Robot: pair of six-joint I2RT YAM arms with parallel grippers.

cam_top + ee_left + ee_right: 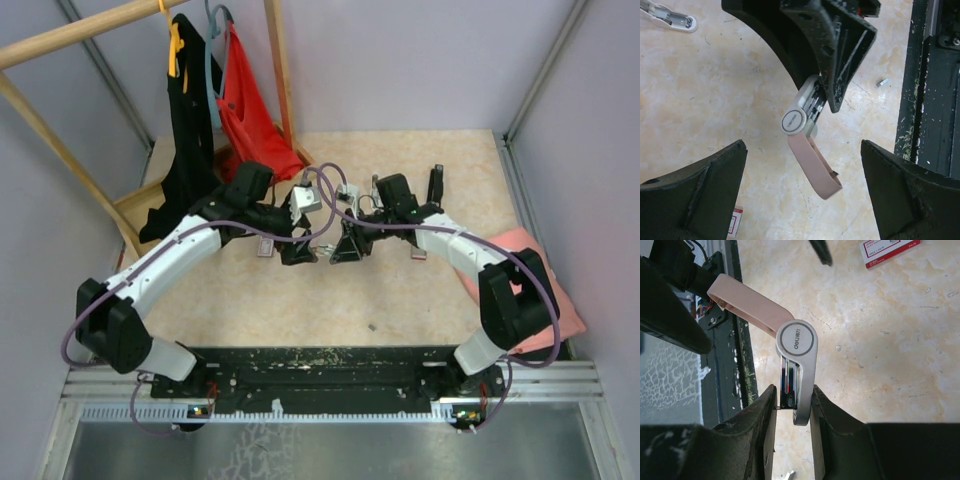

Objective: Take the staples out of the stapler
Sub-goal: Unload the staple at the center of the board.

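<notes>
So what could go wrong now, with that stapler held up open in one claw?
1. The right gripper pinches the stapler only at the end of its grey base. The hinge and pink lid hang free, so it could twist or slip.
2. Staples are tiny: like the silvery speck on the mottled table, any that drop could scatter and be hard to spot.
3. The left gripper, wide open, could knock the lid when closing in.

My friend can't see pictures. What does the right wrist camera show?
The right arm's two black fingers pinch the silvery base of an opened stapler, hinge upward, its pink top arm swung out to the upper left. Below is a beige marbled table, with a red-and-white box at the top right edge.
</notes>
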